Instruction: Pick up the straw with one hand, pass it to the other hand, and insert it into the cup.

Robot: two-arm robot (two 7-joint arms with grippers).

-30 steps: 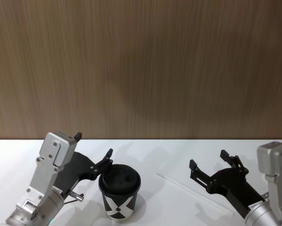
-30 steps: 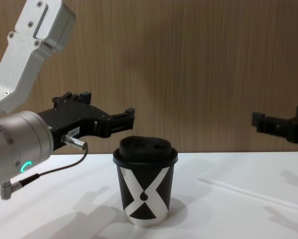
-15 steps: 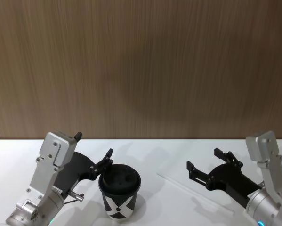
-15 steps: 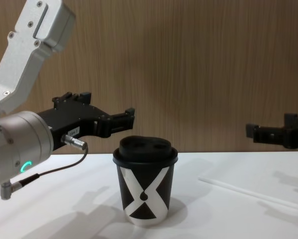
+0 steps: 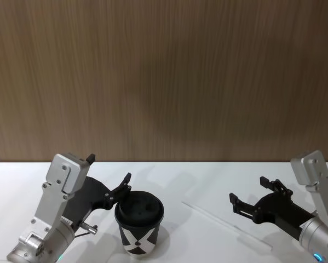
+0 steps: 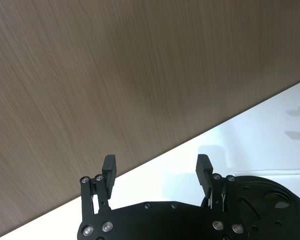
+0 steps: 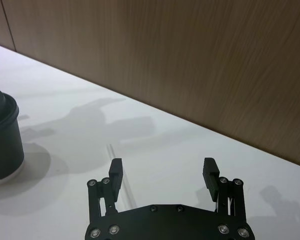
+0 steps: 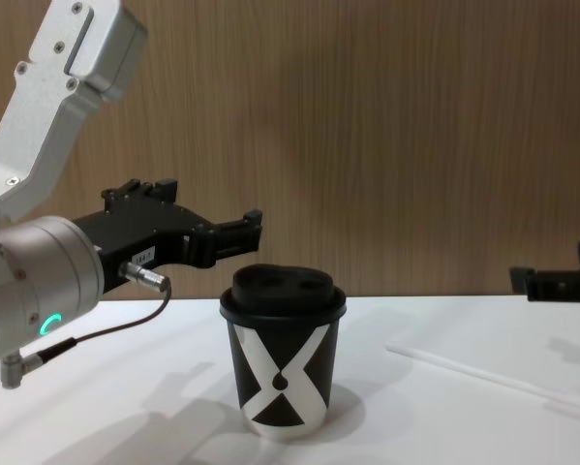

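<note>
- Two grippers, both spread wide and holding nothing, show in the head view. The right gripper (image 5: 247, 189) hovers low over the white table (image 5: 174, 178). The straw (image 5: 210, 216) lies flat beneath its fingertips, one end reaching out ahead of them and the rest slanting back under its body. The left gripper (image 5: 109, 170) hangs with the cup (image 5: 138, 222) just below and beside one of its fingers.
- Left wrist view: the left gripper (image 6: 157, 165) has its fingers well apart with bare table showing between them. The cup (image 6: 270, 197), seen by its black top, sits just outside one finger.
- Right wrist view: the right gripper (image 7: 163, 167) is open. The straw (image 7: 110, 150) runs from ahead of the fingertips back under one finger, not through the middle of the gap. The cup (image 7: 2, 135) stands well off to that same side.
- Chest view: the right gripper (image 8: 556, 273) hangs above the table, apart from the straw (image 8: 483, 375) lying below it. The left gripper (image 8: 207, 208) is raised, with the cup (image 8: 282, 363) just under its forward fingertip.
- Risk, as I judge it — the pick-up has not begun, and the straw sits off-centre in the right gripper's gap.
  - Coming straight down could land that finger on the straw and flatten or flick it.
  - Closing from there may only shove the light tube so that it rolls away.
  - Too deep a descent would jam the tips on the table.
  - At the hand-over, a swing of the left gripper so near the cup could topple it.
</note>
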